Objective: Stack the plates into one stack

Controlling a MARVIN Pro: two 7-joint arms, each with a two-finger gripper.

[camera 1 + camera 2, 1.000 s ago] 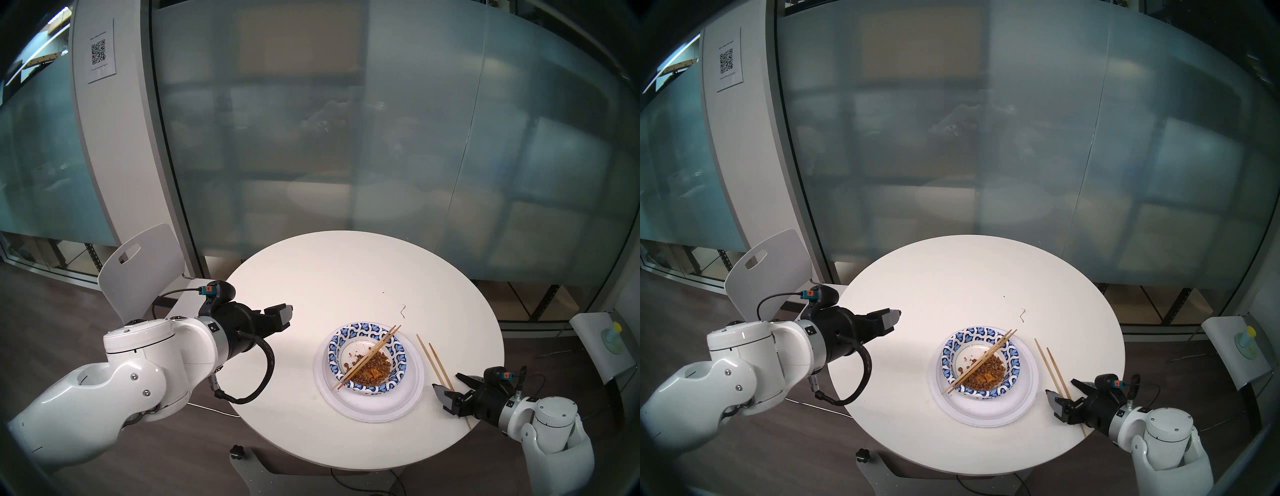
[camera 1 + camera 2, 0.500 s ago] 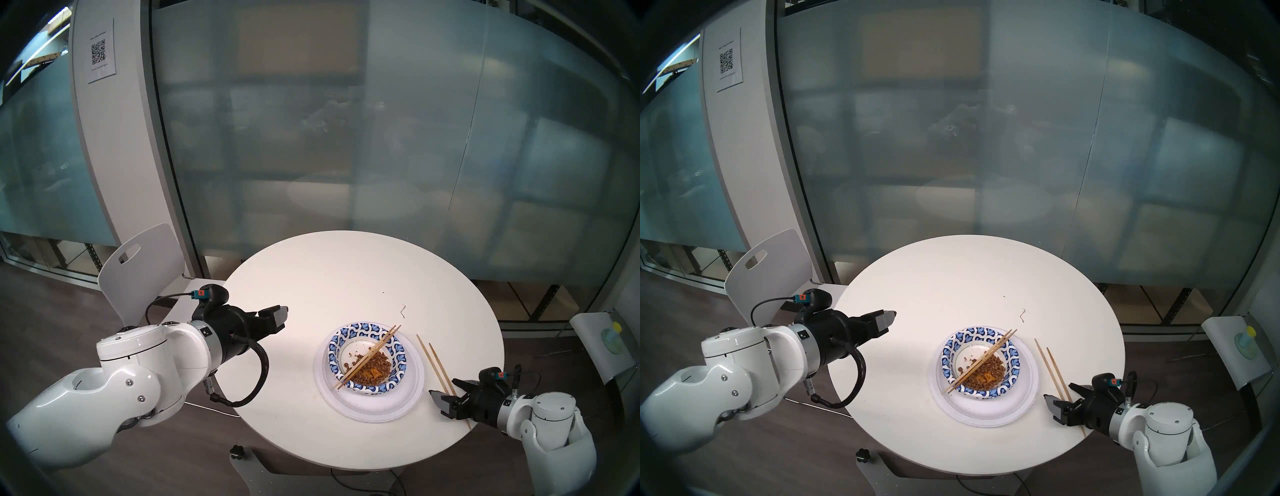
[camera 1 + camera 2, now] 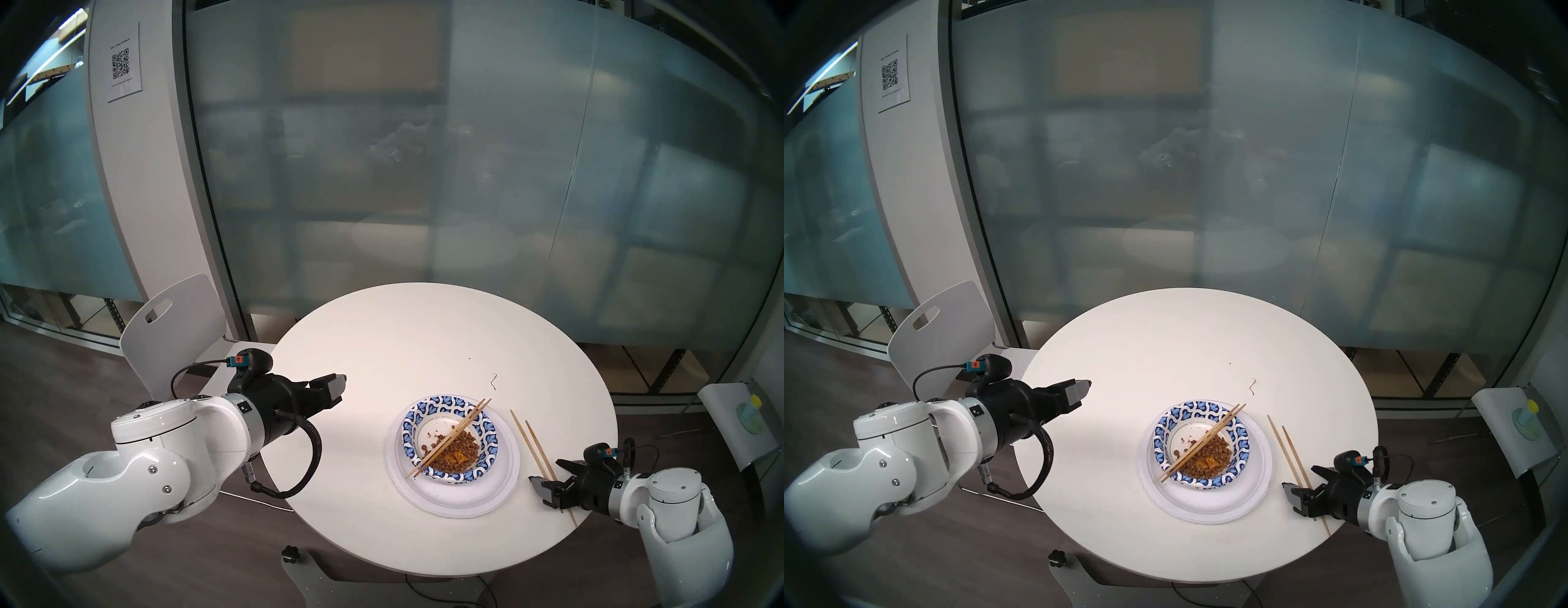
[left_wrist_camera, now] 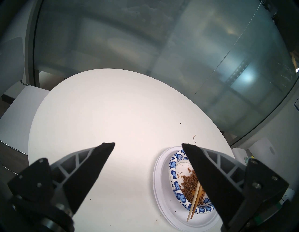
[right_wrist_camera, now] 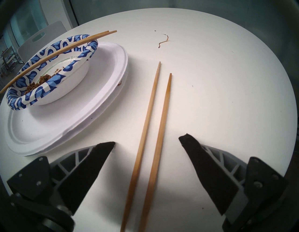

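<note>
The stack stands near the middle of the round table: two white plates [image 3: 466, 496] under two nested blue-patterned dishes [image 3: 409, 429], the top one holding brown food scraps. A pair of chopsticks [image 3: 449, 437] lies across the top dish. My left gripper [image 3: 341, 388] is open and empty, above the table well left of the stack; its wrist view shows the plates [image 4: 161, 194] at lower right. My right gripper [image 3: 545, 470] is open, low at the table's right edge, its fingers either side of two loose chopsticks [image 5: 153, 105], right of the plates [image 5: 48, 129].
The white round table [image 3: 403, 339] has a thin brown scrap [image 3: 494, 380] behind the stack. A white chair [image 3: 169, 322] stands at the far left, behind my left arm. A frosted glass wall runs behind the table.
My left arm has drawn back a little to the left, away from the stack. My right arm has shifted slightly at the table's right edge. The stack and chopsticks have not moved.
</note>
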